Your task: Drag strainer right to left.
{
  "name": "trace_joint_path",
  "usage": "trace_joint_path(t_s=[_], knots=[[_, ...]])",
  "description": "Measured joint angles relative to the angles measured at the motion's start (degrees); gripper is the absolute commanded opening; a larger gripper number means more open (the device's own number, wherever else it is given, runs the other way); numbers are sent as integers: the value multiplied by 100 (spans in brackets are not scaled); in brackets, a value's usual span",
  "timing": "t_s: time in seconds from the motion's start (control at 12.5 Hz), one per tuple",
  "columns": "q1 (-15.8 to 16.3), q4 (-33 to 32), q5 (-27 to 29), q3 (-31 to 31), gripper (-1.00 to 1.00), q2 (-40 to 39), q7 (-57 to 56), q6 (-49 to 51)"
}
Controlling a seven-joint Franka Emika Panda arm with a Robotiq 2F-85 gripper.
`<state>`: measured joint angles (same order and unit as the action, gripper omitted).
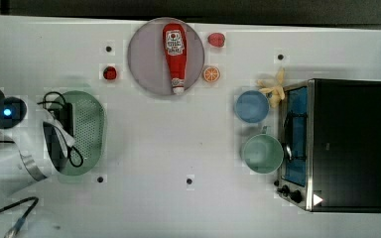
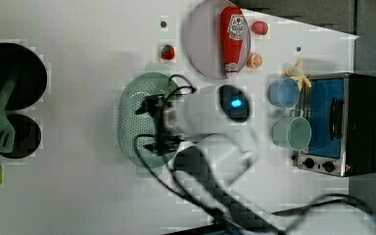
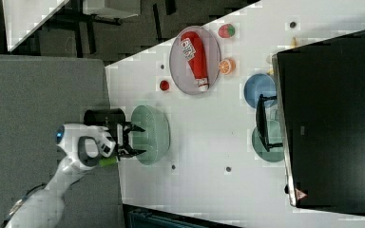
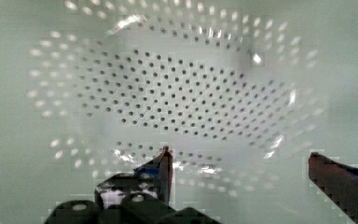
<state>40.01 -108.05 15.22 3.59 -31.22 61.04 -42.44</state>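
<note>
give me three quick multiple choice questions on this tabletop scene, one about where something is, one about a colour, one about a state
1. Where does the ketchup bottle lie?
A. in the strainer
B. on the round grey plate
C. on top of the toaster oven

2. What colour is the bowl next to the toaster oven?
A. blue
B. yellow
C. red

3. How do the gripper's fingers stand?
A. shut on the strainer's rim
B. shut on an orange slice
C. open, holding nothing

Answers:
1. B, the top view shows the bottle lying across the grey plate.
2. A, the bowl is blue, with a green cup beside it.
3. C, the wrist view shows the fingers spread apart above the strainer's perforated bottom with nothing between them.
</note>
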Motion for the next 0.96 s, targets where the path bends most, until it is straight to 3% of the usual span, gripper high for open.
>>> trace_joint_path(t_s=[0.32,0.56,0.72,0.96], knots=[[134,6,-371,1265,100,1890,-2123,1476],[62,476,-1404,2429,100,3292,-3283,2729],[-199,576,-2056,3091,100,4152,-4139,3083],[-744,655,-2103,3927,100,4841,-5104,3335]])
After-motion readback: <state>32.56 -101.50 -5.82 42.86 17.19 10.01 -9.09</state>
